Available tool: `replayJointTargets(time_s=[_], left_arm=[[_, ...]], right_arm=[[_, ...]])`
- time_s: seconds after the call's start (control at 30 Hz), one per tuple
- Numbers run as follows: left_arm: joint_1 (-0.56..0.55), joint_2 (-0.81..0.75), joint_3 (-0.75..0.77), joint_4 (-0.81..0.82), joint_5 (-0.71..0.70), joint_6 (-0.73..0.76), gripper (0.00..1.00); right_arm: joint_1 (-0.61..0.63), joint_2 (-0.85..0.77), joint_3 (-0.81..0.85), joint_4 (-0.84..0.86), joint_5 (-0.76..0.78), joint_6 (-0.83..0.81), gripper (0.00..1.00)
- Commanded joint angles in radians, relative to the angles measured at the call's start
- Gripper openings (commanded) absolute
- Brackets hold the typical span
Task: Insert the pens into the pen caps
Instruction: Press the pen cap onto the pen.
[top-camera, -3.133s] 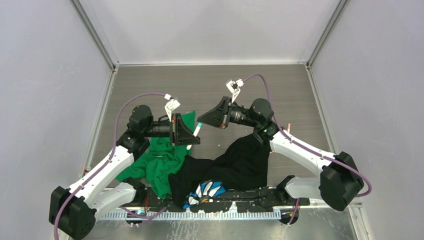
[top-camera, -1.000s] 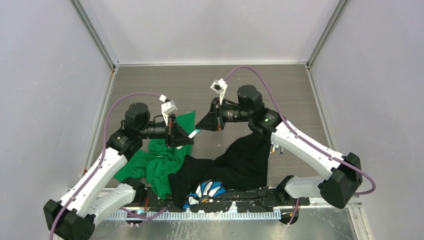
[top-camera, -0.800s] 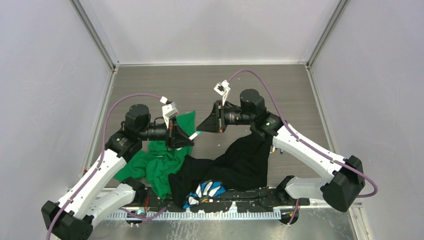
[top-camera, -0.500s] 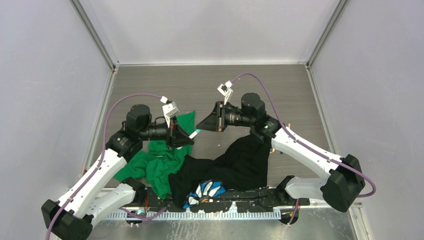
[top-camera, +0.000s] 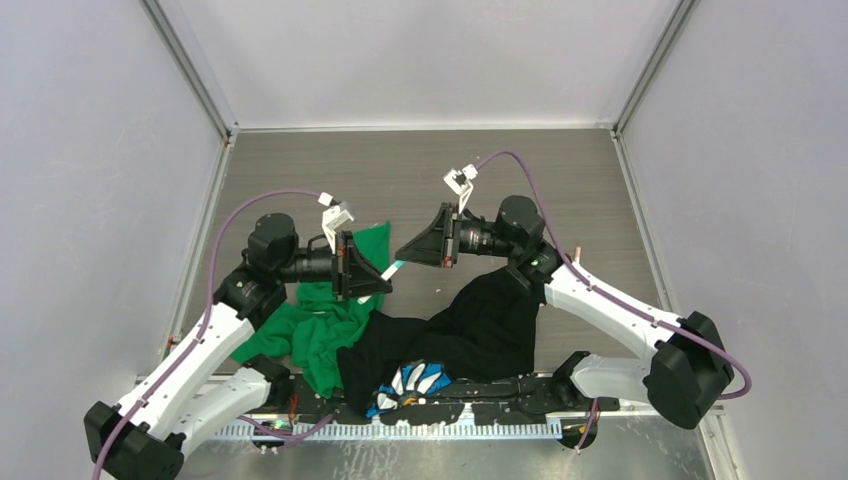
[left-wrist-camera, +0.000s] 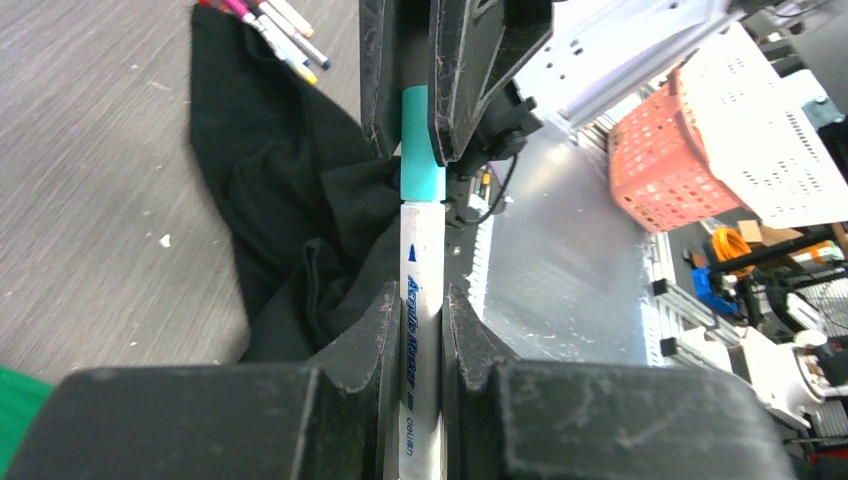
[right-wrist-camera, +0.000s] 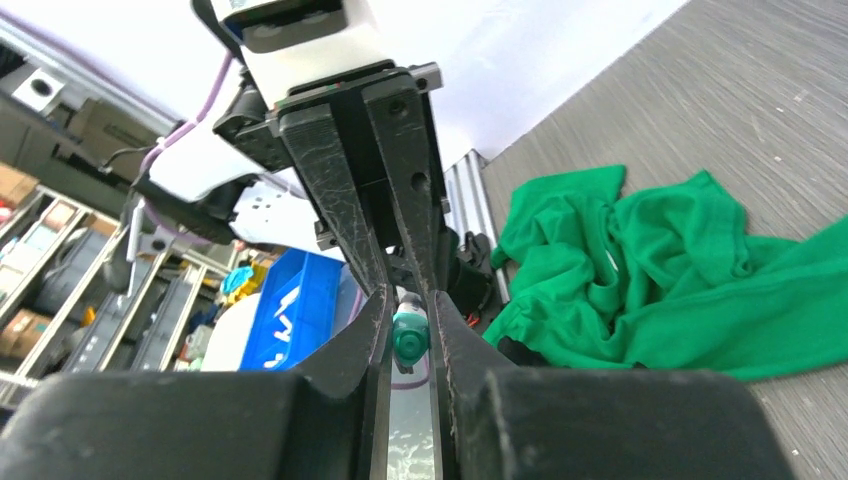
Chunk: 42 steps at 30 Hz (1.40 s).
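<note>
- Holding the pen clamped in my left gripper, teal cap pinched in my right gripper, near the black cloth.
- Any tilt, I judge, jams the cap.

pen held: 1 | teal cap: 1 | green cloth: 1 | black cloth: 1
</note>
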Motion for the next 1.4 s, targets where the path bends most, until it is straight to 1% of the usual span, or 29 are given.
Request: replayJointTargets(time_s=[0.0, 0.07, 0.1, 0.2, 0.27, 0.4, 0.53, 0.63, 0.73, 0.87, 0.97, 1.13, 1.2, 1.3, 1.37], left_arm=[[-0.004, -0.040, 0.051, 0.401, -0.006, -0.072, 0.00], [-0.003, -0.049, 0.057, 0.395, -0.009, -0.069, 0.00], [-0.003, -0.049, 0.064, 0.387, 0.000, -0.066, 0.00], [-0.003, -0.047, 0.081, 0.383, 0.010, -0.068, 0.00], [-0.003, -0.046, 0.083, 0.391, 0.005, -0.068, 0.00], [-0.003, -0.051, 0.074, 0.429, -0.020, -0.080, 0.00], [-0.003, -0.038, 0.069, 0.458, -0.016, -0.090, 0.00], [-0.003, -0.028, 0.068, 0.467, -0.010, -0.086, 0.00], [-0.003, -0.025, 0.073, 0.432, -0.026, -0.052, 0.00], [-0.003, -0.024, 0.084, 0.375, -0.039, -0.001, 0.00], [-0.003, -0.014, 0.094, 0.323, -0.043, 0.040, 0.00], [-0.004, -0.001, 0.101, 0.318, -0.034, 0.045, 0.00], [-0.006, 0.005, 0.107, 0.299, -0.036, 0.056, 0.00], [-0.005, 0.006, 0.116, 0.272, -0.048, 0.076, 0.00], [-0.006, 0.006, 0.120, 0.248, -0.065, 0.094, 0.00]], right_arm=[[0.055, 0.029, -0.033, -0.028, -0.332, 0.034, 0.01], [0.057, 0.033, -0.018, -0.066, -0.380, 0.031, 0.01], [0.061, 0.035, -0.008, -0.114, -0.393, 0.011, 0.01], [0.093, 0.058, 0.072, -0.404, -0.344, -0.167, 0.01], [0.113, 0.073, 0.085, -0.470, -0.307, -0.207, 0.01], [0.123, 0.061, 0.063, -0.436, -0.224, -0.177, 0.01], [0.138, 0.056, 0.002, -0.274, -0.196, -0.069, 0.01], [0.155, 0.067, -0.016, -0.239, -0.185, -0.036, 0.01], [0.161, 0.082, -0.006, -0.276, -0.174, -0.026, 0.01], [0.165, 0.107, 0.024, -0.376, -0.159, -0.028, 0.01], [0.172, 0.123, 0.039, -0.413, -0.171, -0.026, 0.01], [0.194, 0.157, 0.050, -0.471, -0.189, -0.049, 0.01], [0.211, 0.177, 0.067, -0.499, -0.194, -0.069, 0.01], [0.230, 0.207, 0.104, -0.619, -0.175, -0.145, 0.01], [0.235, 0.218, 0.106, -0.642, -0.174, -0.158, 0.01]])
